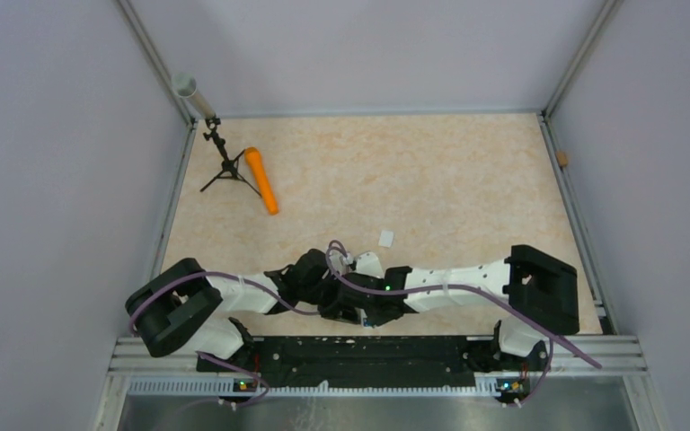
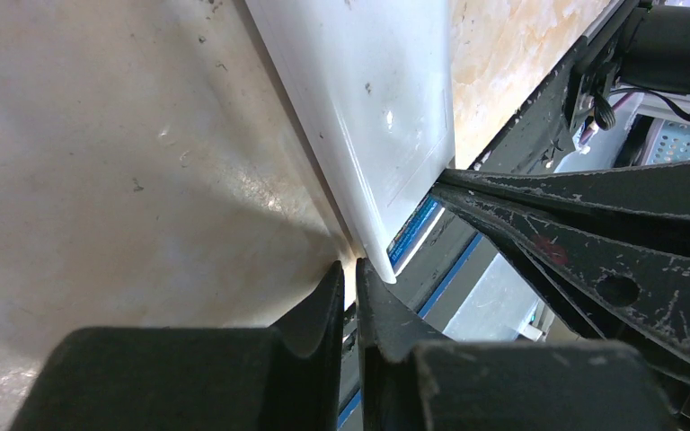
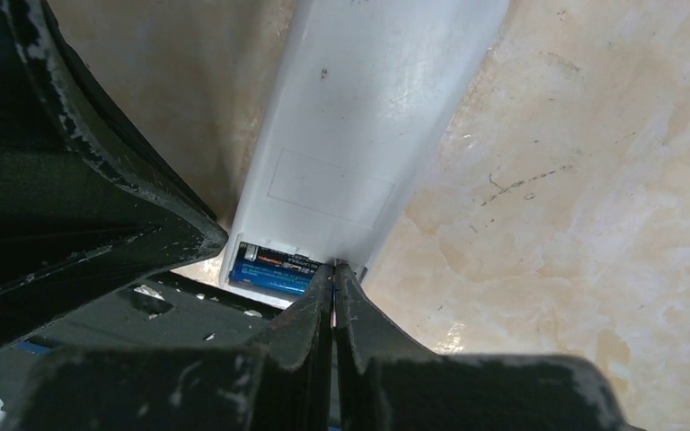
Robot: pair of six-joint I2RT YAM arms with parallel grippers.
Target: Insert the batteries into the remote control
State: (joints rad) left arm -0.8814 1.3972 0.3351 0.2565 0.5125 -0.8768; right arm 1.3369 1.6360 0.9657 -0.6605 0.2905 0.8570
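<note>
Remote [image 3: 359, 117] end touching shut right tool [image 3: 333, 274].

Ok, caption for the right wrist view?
Shut right pincer at the open end of the white remote, blue battery visible inside.

Soft, even light from above fills the overhead view and leaves only faint shadows on the table [image 1: 467, 171]. From my left wrist the table is washed to a pale sheen, with a dark shadow beside the remote control [image 2: 368, 108] and small glints on its white back. My left hand [image 2: 349, 269] and right hand [image 3: 332, 269] loom dark and soft-edged, too near for focus.
</note>
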